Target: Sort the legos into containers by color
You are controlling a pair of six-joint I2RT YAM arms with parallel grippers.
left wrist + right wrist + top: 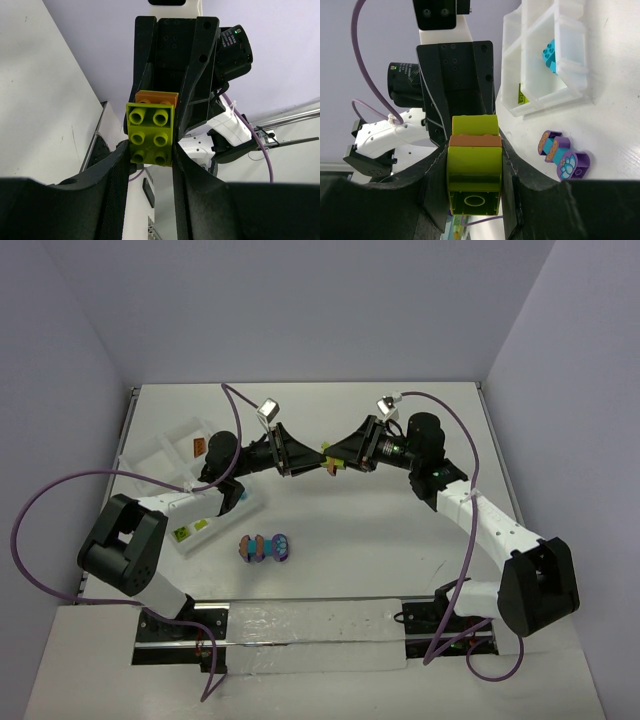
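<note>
A lego cluster [329, 461] of two lime green bricks with a thin orange-brown one between them hangs over the middle of the table, held from both sides. My left gripper [148, 156] is shut on the studded lime brick [151, 131]; the orange-brown piece [156, 96] shows behind it. My right gripper [474, 167] is shut on the other lime brick [474, 172], next to the orange-brown layer [475, 141]. In the top view the left gripper [314, 465] and right gripper [342, 461] meet tip to tip. The white tray of containers [150, 456] lies at the left.
A purple and turquoise lego cluster [265, 548] lies on the table in front of the tray, seen too in the right wrist view [563, 156]. The tray [570, 65] holds a turquoise brick [550, 55], a lime piece [190, 532] and an orange-brown one [199, 447].
</note>
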